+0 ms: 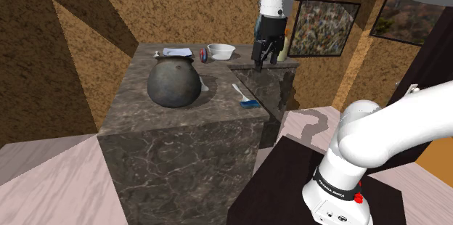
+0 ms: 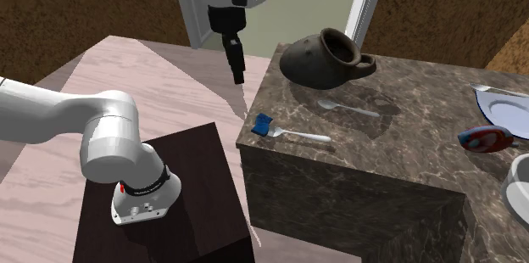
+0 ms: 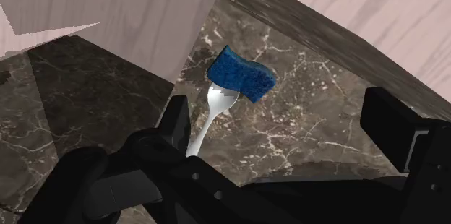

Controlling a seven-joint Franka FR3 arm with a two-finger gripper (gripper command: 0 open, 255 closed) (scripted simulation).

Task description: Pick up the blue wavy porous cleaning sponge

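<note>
The blue wavy sponge [image 3: 241,75] lies near the dark marble counter's [image 2: 381,159] edge, resting against the tines of a white fork [image 3: 213,110]. In the second exterior view the sponge [image 2: 263,124] sits at the counter's near left corner; in the shoulder view the sponge [image 1: 250,103] is at the counter's right edge. My black gripper [image 3: 282,125] is open, its fingers [image 3: 177,125] wide apart with nothing between them. The gripper [image 2: 238,73] hangs well above the sponge, just inside the counter's edge, pointing down. It is high over the counter's far right [image 1: 265,53].
A dark round pot [image 2: 326,58] lies on its side on the counter with a spoon [image 2: 348,109] beside it. Farther along are a plate [image 2: 509,113], a red-and-blue object [image 2: 485,138] and a white bowl [image 1: 221,51]. The dark stand [image 2: 161,227] sits on pale floor.
</note>
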